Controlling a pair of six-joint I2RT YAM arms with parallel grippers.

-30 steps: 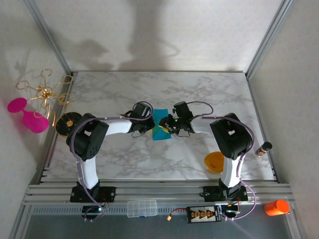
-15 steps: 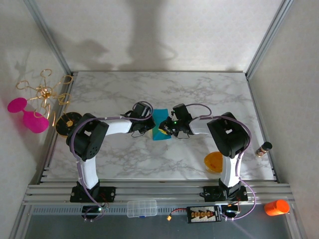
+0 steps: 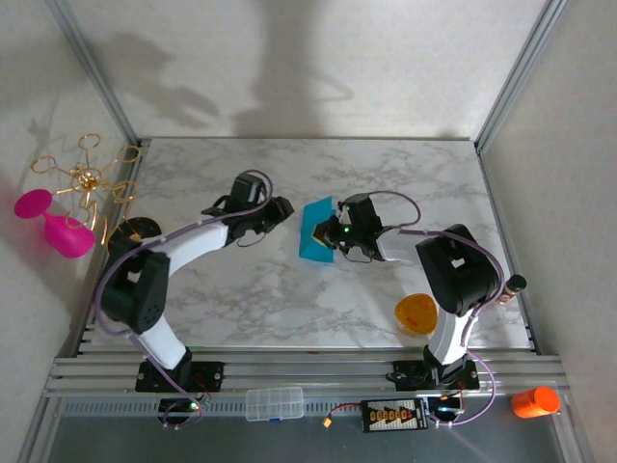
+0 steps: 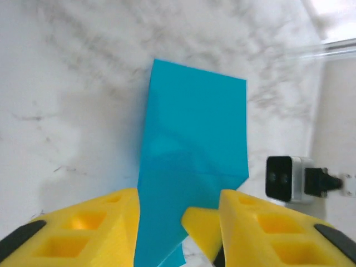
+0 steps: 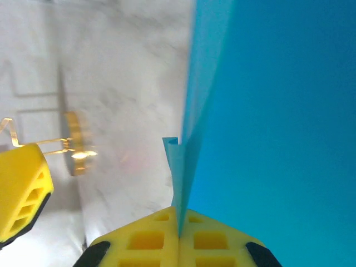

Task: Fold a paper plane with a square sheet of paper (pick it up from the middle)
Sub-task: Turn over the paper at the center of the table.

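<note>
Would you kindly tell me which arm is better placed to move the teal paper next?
Probably the right: the right gripper is shut on the teal paper, while the left gripper stands open, apart from it.

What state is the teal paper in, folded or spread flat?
Folded: the teal paper shows doubled layers meeting at an edge, pinched in the shut right hand.

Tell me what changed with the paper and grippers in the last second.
The left gripper let go of the teal paper, opened and drew back leftward, clear of it. The right gripper shut on the paper's right edge and now holds it alone, shifted slightly away from the bases. The orange bowl stayed put.
</note>
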